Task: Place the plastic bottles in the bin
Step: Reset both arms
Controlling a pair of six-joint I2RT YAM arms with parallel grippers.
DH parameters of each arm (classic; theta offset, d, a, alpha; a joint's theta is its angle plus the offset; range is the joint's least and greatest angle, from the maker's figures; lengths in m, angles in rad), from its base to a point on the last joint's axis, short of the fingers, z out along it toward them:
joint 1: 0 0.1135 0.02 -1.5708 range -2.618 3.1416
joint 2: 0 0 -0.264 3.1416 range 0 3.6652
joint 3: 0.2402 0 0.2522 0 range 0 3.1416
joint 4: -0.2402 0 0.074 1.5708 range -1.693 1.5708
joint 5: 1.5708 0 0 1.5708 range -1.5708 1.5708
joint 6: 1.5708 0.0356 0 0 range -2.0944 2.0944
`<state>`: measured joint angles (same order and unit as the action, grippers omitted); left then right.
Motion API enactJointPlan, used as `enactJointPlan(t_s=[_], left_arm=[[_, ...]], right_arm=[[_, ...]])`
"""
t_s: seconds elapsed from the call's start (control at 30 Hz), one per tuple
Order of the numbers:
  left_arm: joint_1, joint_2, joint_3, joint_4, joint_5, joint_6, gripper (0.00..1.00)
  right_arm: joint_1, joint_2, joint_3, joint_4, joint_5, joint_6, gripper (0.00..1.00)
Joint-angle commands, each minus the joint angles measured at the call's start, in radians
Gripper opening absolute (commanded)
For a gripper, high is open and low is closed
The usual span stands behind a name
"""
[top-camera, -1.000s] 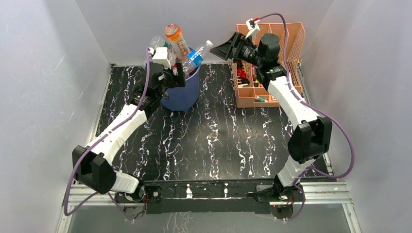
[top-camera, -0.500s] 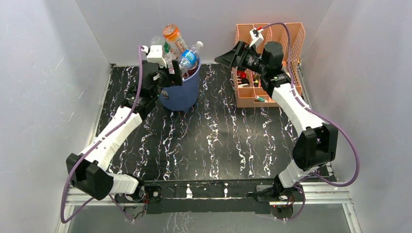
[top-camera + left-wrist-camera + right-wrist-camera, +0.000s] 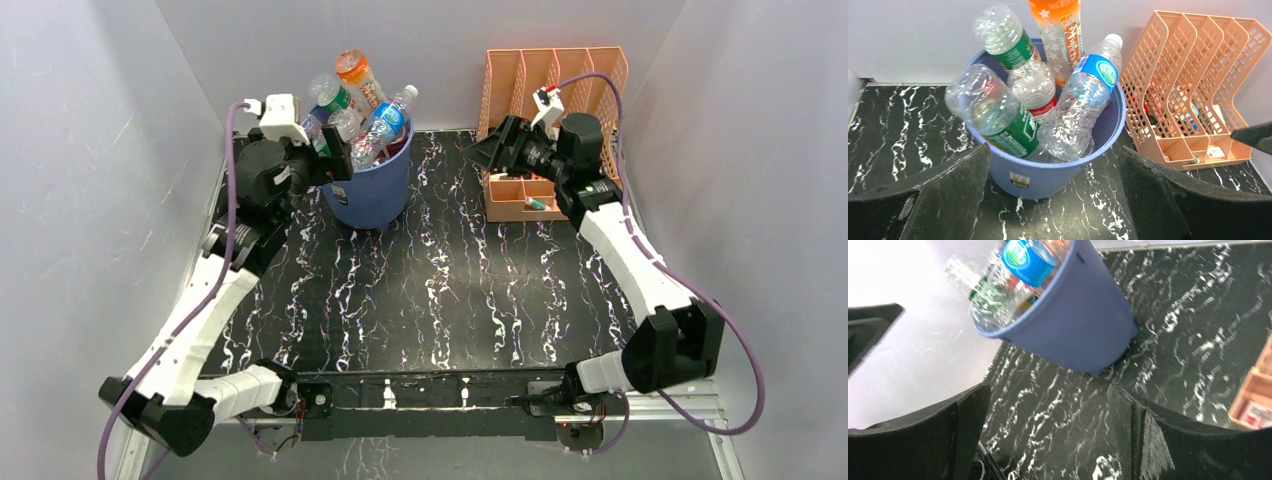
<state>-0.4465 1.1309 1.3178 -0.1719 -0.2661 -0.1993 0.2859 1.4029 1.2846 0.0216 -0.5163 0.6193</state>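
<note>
The bin (image 3: 1058, 172) is blue, with a small white label (image 3: 1019, 180) on its near side. In it stand an orange bottle (image 3: 1060, 30) printed with small white flowers, two clear bottles with green labels (image 3: 1013, 127), a clear bottle with a red label (image 3: 1037, 97), and a clear bottle with a blue label (image 3: 1095, 72) and a white cap. The table (image 3: 450, 290) is black with white marble veins. The file organizer (image 3: 1198, 75) at the far right is peach, its walls a lattice. The left arm (image 3: 215, 300) and right arm (image 3: 625, 245) are white with black joints and carry purple cables (image 3: 735, 340).
</note>
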Motion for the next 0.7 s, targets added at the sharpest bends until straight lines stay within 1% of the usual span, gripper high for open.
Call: enactJointPlan(t_s=[0.0,0.13,0.23,0.27,0.37,0.43,0.5,0.67], left_arm=[[0.006,-0.085,-0.008,-0.096,-0.076,-0.027,0.98],[0.006,-0.166,-0.093,-0.144,-0.119,-0.070,0.98],[0.008,-0.198,-0.153,-0.179,-0.128,-0.108,0.98],[0.008,-0.201,-0.174,-0.190,-0.139,-0.121,0.98],[0.008,-0.216,-0.279,-0.179,-0.182,-0.153,0.98],[0.008,-0.228,-0.369,-0.117,-0.177,-0.153,0.98],[0.009,-0.228,-0.455,-0.041,-0.183,-0.155,0.98],[0.039,-0.146,-0.587,0.085,-0.255,-0.163,0.98]], right_arm=[[-0.010,-0.118,-0.064,-0.089,0.111,-0.101,0.98],[-0.011,-0.212,-0.137,-0.176,0.263,-0.179,0.98],[-0.012,-0.304,-0.226,-0.206,0.439,-0.223,0.98],[-0.010,-0.337,-0.266,-0.211,0.490,-0.252,0.98],[-0.011,-0.454,-0.408,-0.150,0.631,-0.309,0.98],[-0.012,-0.526,-0.499,-0.114,0.715,-0.334,0.98],[-0.012,-0.591,-0.600,-0.051,0.767,-0.360,0.98],[-0.011,-0.688,-0.771,0.077,0.923,-0.375,0.98]])
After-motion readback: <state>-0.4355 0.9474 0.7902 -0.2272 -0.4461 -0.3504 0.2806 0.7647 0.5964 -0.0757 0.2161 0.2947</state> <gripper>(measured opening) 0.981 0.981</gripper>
